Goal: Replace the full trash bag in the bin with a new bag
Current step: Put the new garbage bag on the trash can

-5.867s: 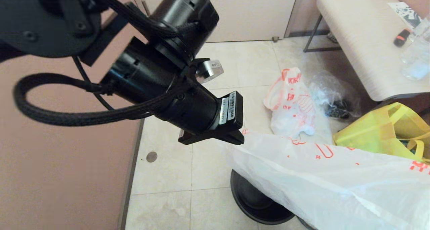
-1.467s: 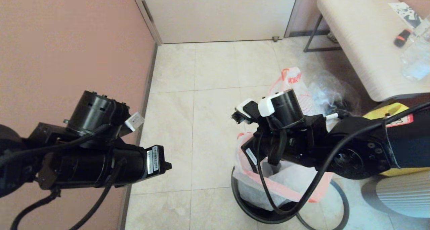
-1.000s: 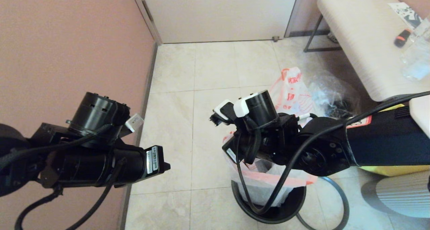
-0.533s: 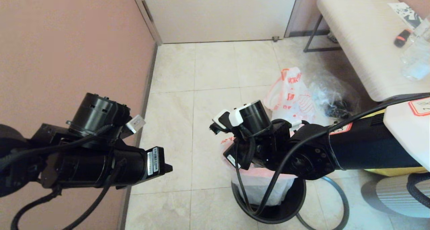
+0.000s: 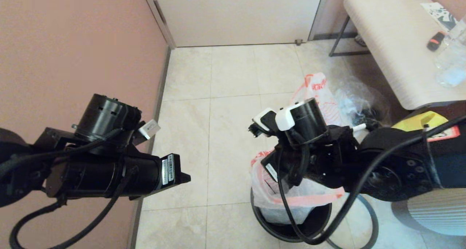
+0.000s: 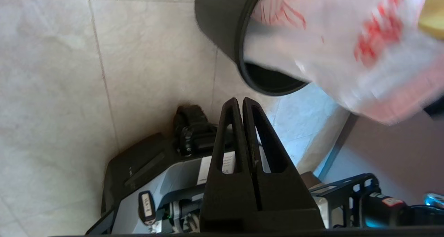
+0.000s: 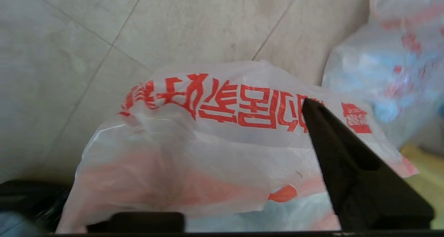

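Note:
The new bag (image 5: 263, 173), thin white film with a pink band at its mouth, stands partly inside the black bin (image 5: 291, 231) on the floor tiles. My right gripper (image 7: 222, 107) reaches down into the bag's mouth. It is open: one finger (image 7: 347, 167) shows beside the film, and the bag hides the other. The full trash bag (image 5: 320, 87) lies on the floor behind the right wrist. My left gripper (image 6: 240, 100) hangs shut and empty to the left of the bin (image 6: 222, 29). The grey ring (image 5: 377, 223) lies on the floor beside the bin.
A clear bag with dark contents (image 5: 360, 96) and a yellow tote (image 5: 418, 121) lie right of the full bag. A grey ribbed object (image 5: 437, 212) stands at the lower right. A pale bench (image 5: 393, 41) fills the upper right, and a pink wall (image 5: 72, 41) runs along the left.
The left arm has dropped from high over the bag to the left side. In the last second the right arm dipped left and then swung back right and up, lifting the bag's mouth.

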